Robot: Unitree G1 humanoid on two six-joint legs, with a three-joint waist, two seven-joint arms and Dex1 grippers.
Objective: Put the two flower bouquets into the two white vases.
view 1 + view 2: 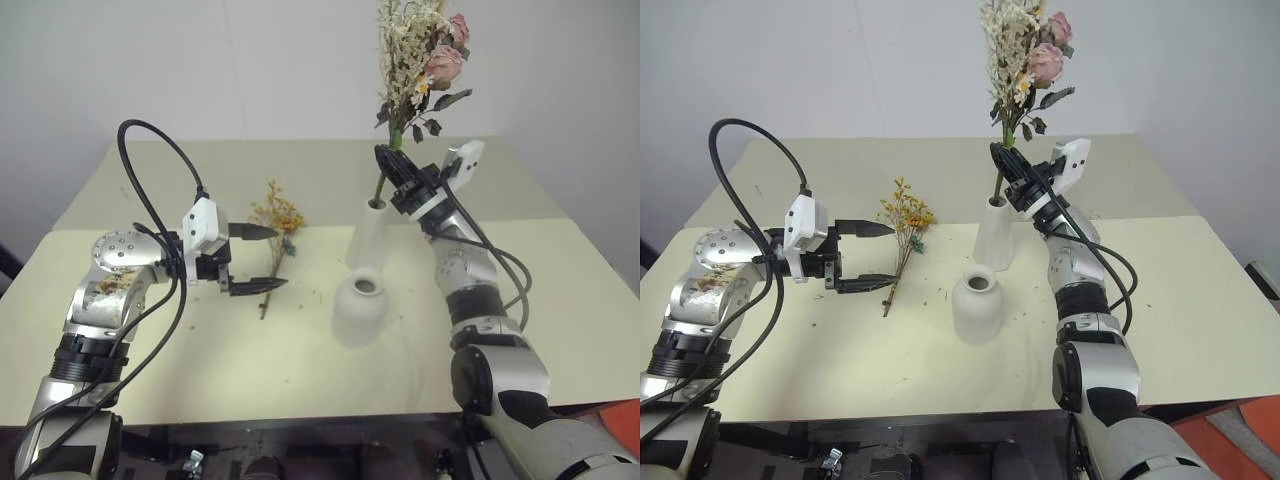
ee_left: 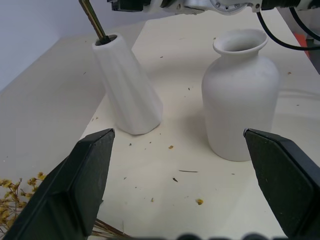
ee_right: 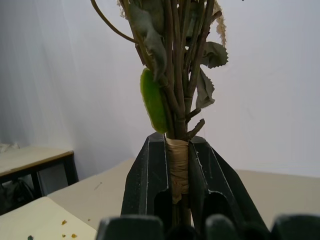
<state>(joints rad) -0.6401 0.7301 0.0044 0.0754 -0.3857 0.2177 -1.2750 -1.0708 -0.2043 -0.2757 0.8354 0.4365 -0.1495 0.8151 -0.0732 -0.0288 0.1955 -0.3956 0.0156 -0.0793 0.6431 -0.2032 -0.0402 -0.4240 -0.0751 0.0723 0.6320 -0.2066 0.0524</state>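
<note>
The larger bouquet (image 1: 425, 60) of cream sprigs and pink roses stands upright, and my right gripper (image 1: 400, 172) is shut on its wrapped stems (image 3: 177, 167). Its stem end (image 2: 95, 22) dips into the mouth of the tall slim white vase (image 1: 368, 240). The squat white vase (image 1: 360, 308) stands just in front of it with nothing in it. The small yellow-orange bouquet (image 1: 277, 215) lies flat on the table (image 1: 200, 370), left of the vases. My left gripper (image 1: 278, 257) hangs open over its stems, pointing toward the vases, holding nothing.
Small dried petals and crumbs (image 2: 199, 201) are scattered on the cream tabletop around the vases. A black cable (image 1: 150, 190) loops above my left arm. A white wall (image 1: 250, 60) stands behind the table's far edge.
</note>
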